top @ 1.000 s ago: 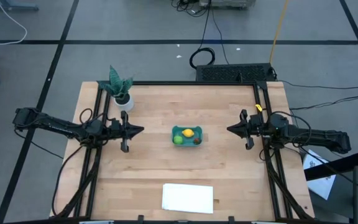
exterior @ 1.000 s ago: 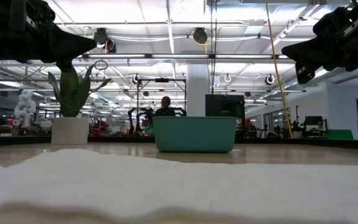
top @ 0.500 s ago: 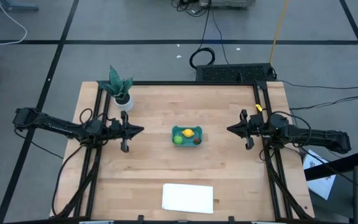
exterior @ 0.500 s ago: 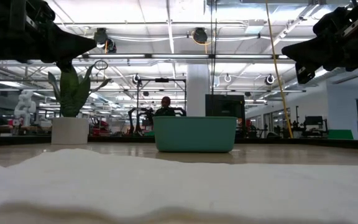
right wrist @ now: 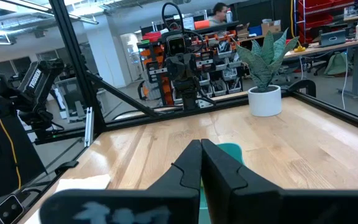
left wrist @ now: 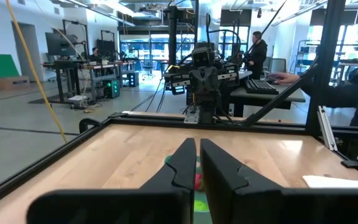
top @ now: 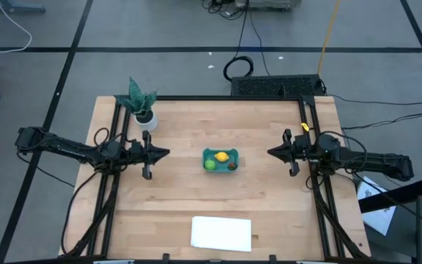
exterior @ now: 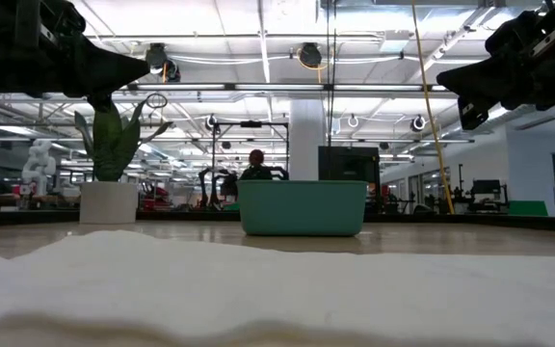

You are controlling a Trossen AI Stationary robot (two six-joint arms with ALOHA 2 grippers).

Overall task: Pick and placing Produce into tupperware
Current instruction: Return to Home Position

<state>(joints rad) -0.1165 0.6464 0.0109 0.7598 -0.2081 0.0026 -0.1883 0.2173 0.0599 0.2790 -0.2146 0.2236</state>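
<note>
The left gripper hovers over the table's left side, pointing right toward the tupperware. Its 2 fingers are closed to a thin slit and hold nothing. The tupperware sits at mid-table, squarely between the 2 grippers and well apart from both, its long axis along the line joining them. Inside lie all 3 pieces of Produce: the lime-green one at the left, the lemon in the middle toward the back rim, the red one at the right. The right gripper faces it from the right, fingers pressed together, empty. Neither arm looks clearly nearer, and both are already drawn back and still.
</note>
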